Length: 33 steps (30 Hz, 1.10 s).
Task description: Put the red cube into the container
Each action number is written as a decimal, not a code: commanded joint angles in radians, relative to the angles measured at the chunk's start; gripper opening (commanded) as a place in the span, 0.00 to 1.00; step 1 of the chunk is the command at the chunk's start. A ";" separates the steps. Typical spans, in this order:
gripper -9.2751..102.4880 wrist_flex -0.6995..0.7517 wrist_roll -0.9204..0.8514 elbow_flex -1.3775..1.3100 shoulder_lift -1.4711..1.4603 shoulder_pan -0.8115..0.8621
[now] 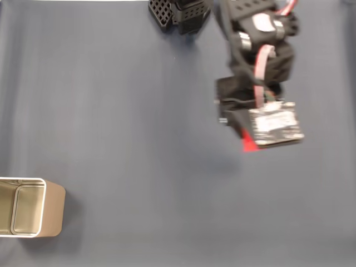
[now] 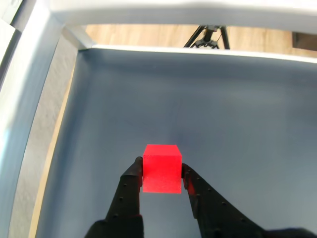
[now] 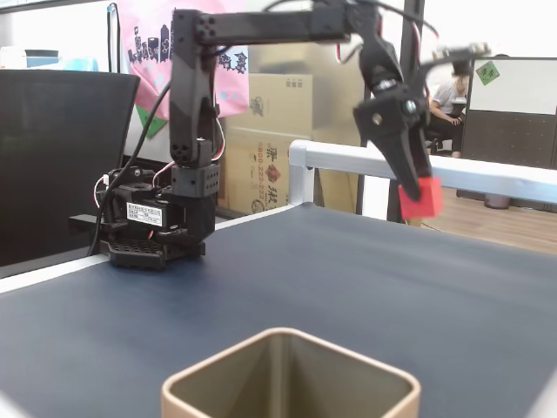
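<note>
The tool (image 2: 162, 174) is closed narrowly on the red cube (image 2: 162, 168). In the wrist view its two black fingers (image 2: 130, 191) press against the left and right faces of the cube, and the top and front faces are free. In a fixed view from the side, the red cube (image 3: 420, 197) hangs at the tip of the tool (image 3: 416, 193), clearly above the dark blue table (image 3: 348, 287) and not touching it. The arm (image 3: 196, 96) rises from its black base (image 3: 152, 231) at the left and reaches across to the right.

In a fixed view from above, only a small red corner of the cube (image 1: 249, 146) shows below the wrist board; this part is blurred, so the grip itself probably cannot be judged from here. The container (image 1: 29, 207) stands on the table (image 1: 139, 139) at the lower left edge, well apart from the tool. In the side view the container (image 3: 291, 383) is in the foreground, upright, with the opening facing up.
</note>
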 commanded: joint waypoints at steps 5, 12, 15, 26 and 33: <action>0.09 -0.005 -0.170 -0.054 0.106 0.270; 0.09 -0.048 -0.252 -0.204 0.029 0.495; 0.09 -0.066 -0.265 -0.272 -0.021 0.568; 0.09 -0.156 -0.273 -0.518 -0.249 0.772; 0.09 -0.245 -0.256 -0.660 -0.376 0.853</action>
